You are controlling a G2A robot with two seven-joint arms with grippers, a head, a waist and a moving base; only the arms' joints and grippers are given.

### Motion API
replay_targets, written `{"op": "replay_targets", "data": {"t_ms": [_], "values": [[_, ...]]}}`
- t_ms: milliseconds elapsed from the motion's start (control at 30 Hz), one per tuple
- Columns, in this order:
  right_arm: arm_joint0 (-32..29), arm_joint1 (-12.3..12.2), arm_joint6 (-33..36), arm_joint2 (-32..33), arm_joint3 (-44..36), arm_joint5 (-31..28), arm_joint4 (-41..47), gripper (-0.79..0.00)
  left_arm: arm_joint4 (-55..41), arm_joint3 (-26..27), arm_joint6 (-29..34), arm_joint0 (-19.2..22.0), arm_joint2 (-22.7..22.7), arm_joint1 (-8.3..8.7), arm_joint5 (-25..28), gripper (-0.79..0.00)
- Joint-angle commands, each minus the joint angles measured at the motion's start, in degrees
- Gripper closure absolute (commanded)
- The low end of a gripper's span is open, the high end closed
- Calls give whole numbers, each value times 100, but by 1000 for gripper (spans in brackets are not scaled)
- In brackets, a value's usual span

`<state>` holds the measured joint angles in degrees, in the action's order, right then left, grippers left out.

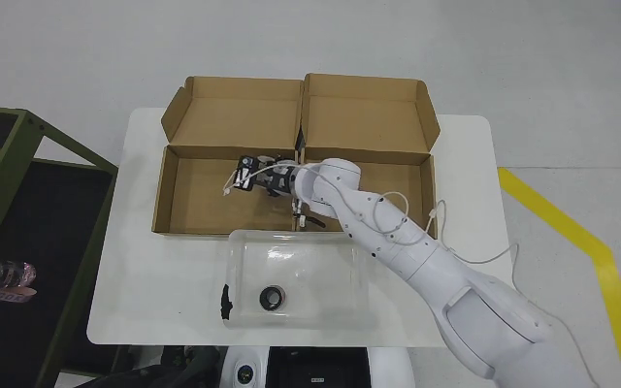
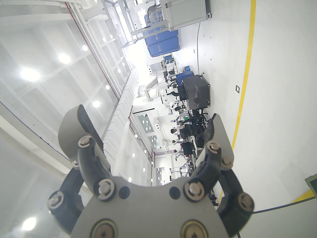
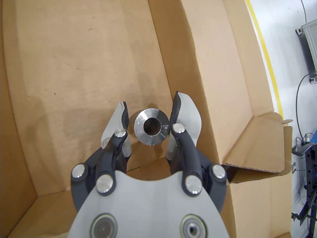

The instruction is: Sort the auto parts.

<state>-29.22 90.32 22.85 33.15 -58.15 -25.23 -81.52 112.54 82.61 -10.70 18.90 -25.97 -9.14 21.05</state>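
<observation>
A short steel bushing point(image 3: 150, 126) with a round bore sits between the fingers of my right gripper point(image 3: 150, 100), up above the left cardboard box point(image 1: 194, 199). The fingers grip it by its sides, so the gripper is closed around it. From above, that gripper point(image 1: 250, 177) hangs over the left box near the dividing wall. A dark ring-shaped part point(image 1: 274, 297) lies in the clear plastic bin point(image 1: 243, 254) at the table's front. My left gripper point(image 2: 148, 122) is open, holds nothing, and points out into the room.
A second cardboard box point(image 1: 388, 194) adjoins the first on the right, both with flaps folded back. The box walls stand below my right gripper. A dark green rack point(image 1: 29, 223) stands left of the white table point(image 1: 126, 291).
</observation>
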Motion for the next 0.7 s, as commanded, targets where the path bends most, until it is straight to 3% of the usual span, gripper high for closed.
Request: {"op": "replay_targets", "data": {"t_ms": [0,333,667], "values": [[-46,-15,-39,57,-173,-56,6,-299,0,0,0,0,0,0,0,-785],[-500,-208,-59,505,-1330,-581,25,-289,0,0,0,0,0,0,0,-785],[-1553,-491,97,849,-2818,-1401,187,-289,0,0,0,0,0,0,0,-785]]}}
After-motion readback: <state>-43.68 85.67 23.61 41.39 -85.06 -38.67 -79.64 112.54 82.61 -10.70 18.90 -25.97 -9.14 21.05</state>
